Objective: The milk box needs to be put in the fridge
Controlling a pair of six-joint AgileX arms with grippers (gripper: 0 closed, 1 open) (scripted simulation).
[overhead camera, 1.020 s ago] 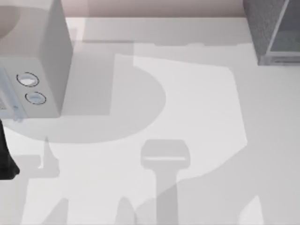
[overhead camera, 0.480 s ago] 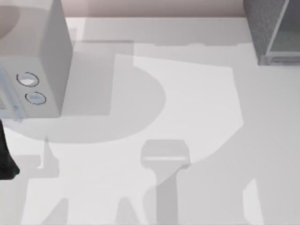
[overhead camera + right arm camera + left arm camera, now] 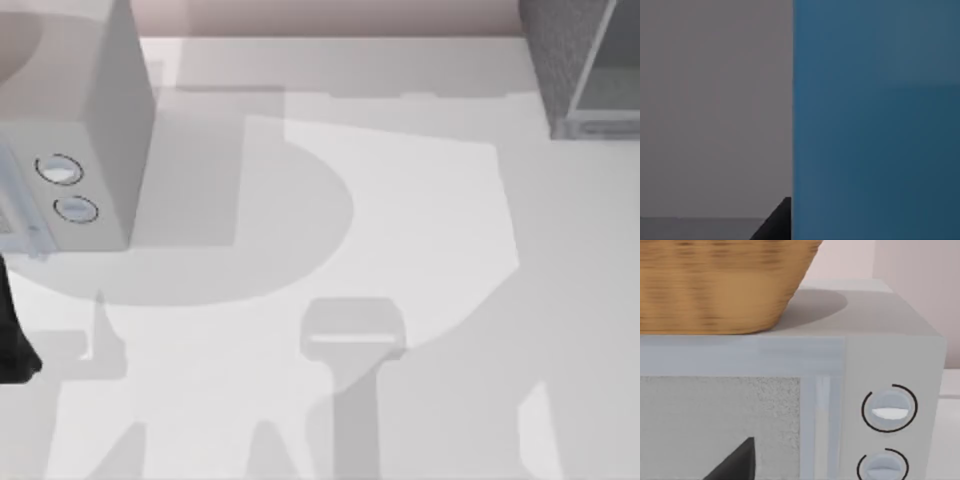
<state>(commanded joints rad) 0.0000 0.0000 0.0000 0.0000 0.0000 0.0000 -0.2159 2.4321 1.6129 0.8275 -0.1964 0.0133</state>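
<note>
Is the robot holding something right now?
Cannot tell. A blue milk box side sits very close before the right wrist camera, but no grip on it is visible.

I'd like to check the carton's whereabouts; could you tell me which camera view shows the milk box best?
The right wrist view: the milk box shows there as one bright blue side, very close. The top view shows the fridge instead.

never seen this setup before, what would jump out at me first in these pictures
Most striking is the milk box, its bright blue side looming right against the right wrist camera. Next comes the woven basket sitting on top of the pale grey box with two round dials at the table's left. The dark speckled fridge stands at the far right corner.
</note>
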